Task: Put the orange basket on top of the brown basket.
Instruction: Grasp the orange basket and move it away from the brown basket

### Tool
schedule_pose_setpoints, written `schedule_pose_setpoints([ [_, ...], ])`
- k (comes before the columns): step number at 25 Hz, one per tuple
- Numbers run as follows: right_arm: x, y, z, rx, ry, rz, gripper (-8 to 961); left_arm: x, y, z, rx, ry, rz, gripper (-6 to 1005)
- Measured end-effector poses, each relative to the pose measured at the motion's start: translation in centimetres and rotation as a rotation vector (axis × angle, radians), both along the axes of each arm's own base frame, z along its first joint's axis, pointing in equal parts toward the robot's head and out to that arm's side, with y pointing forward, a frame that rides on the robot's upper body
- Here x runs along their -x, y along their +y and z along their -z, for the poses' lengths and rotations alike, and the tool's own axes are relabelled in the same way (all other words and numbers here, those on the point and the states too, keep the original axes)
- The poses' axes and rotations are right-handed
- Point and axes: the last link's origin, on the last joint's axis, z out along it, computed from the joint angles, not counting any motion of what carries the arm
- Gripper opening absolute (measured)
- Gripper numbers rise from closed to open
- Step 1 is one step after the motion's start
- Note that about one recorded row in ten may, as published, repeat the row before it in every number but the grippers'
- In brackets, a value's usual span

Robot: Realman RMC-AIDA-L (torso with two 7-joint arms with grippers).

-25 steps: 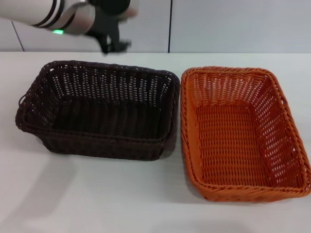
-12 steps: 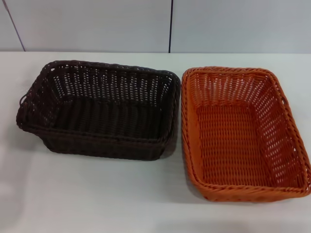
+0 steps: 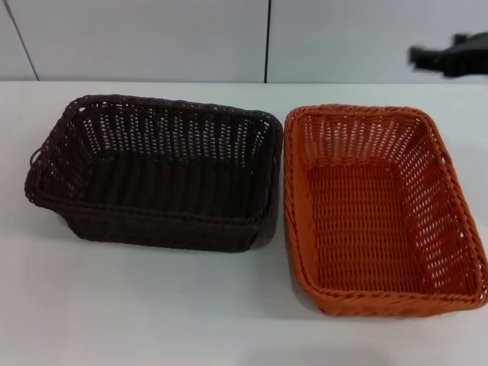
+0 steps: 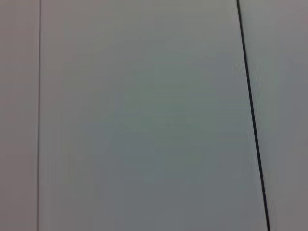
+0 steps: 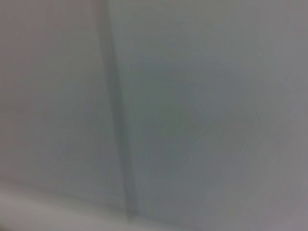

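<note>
The orange basket (image 3: pixel 381 210) stands upright on the white table (image 3: pixel 152 305), on the right in the head view. The brown basket (image 3: pixel 156 171) stands upright right next to it on the left, their rims almost touching. Both are empty. My right gripper (image 3: pixel 427 55) shows as a dark blurred shape at the far right edge, high above the table and behind the orange basket, touching nothing. My left gripper is out of the head view. Both wrist views show only a plain grey wall.
A grey panelled wall (image 3: pixel 267 38) with a dark vertical seam runs behind the table. Bare white table lies in front of both baskets.
My left arm, above the brown basket's far edge one second ago, has left the view. My right gripper has come into view at the upper right. The baskets have not moved.
</note>
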Motion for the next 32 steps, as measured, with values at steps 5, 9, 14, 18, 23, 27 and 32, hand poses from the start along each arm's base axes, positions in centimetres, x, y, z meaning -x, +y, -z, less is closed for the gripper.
schedule_pose_setpoints([
  [5,3.8,-2.1,-0.2,0.363,-0.063,-0.076,727,1.4,0.0,1.1,0.029,-0.009,-0.047,802],
  [9,4.7,-4.4,0.1,0.608,-0.123,-0.115,727,1.7,0.4,1.5,0.046,-0.01,-0.062,802],
  [14,4.3,-6.3,1.5,0.824,-0.185,-0.105,726,2.1,0.8,2.0,0.066,-0.012,-0.083,802],
  [18,4.0,-7.2,2.8,0.952,-0.227,-0.098,726,2.4,1.3,2.5,0.08,-0.027,-0.099,802],
  [23,3.6,-7.3,3.9,1.004,-0.307,-0.072,726,2.5,1.3,2.5,0.083,-0.029,-0.101,802],
  [27,3.5,-7.0,5.0,1.029,-0.362,-0.054,726,2.5,1.3,2.6,0.085,-0.031,-0.101,802],
  [32,3.4,-6.5,6.3,1.058,-0.402,-0.046,726,2.6,1.2,2.8,0.093,-0.035,-0.109,802],
])
